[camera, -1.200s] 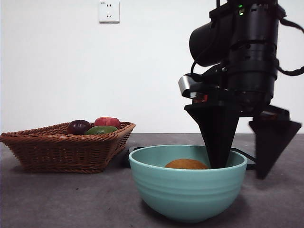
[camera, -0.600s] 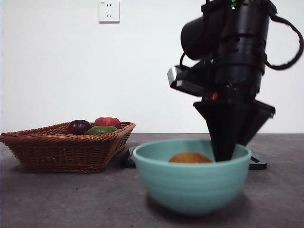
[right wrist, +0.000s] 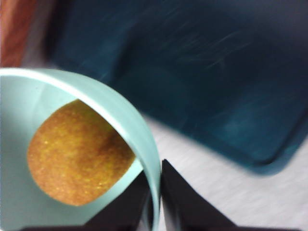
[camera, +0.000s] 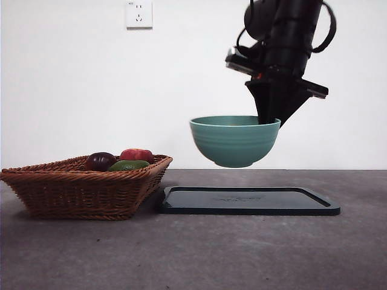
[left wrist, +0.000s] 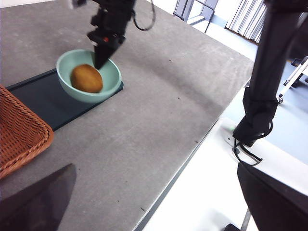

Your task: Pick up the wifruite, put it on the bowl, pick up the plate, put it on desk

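Note:
My right gripper is shut on the right rim of the teal-green bowl and holds it in the air above the glossy black tray. The brown-orange wifruite lies inside the bowl; the front view hides it behind the bowl's wall. The right wrist view shows the jaws pinching the rim, one inside and one outside, with the wifruite just beside them. My left gripper is open and empty, off to the side above the desk.
A brown wicker basket with a dark purple, a red and a green fruit stands left of the tray. The desk's edge runs close by in the left wrist view, with a black stand beyond it.
The right gripper closed on the bowl's rim and lifted the bowl, with the wifruite in it, from the desk near the camera up and back over the black tray.

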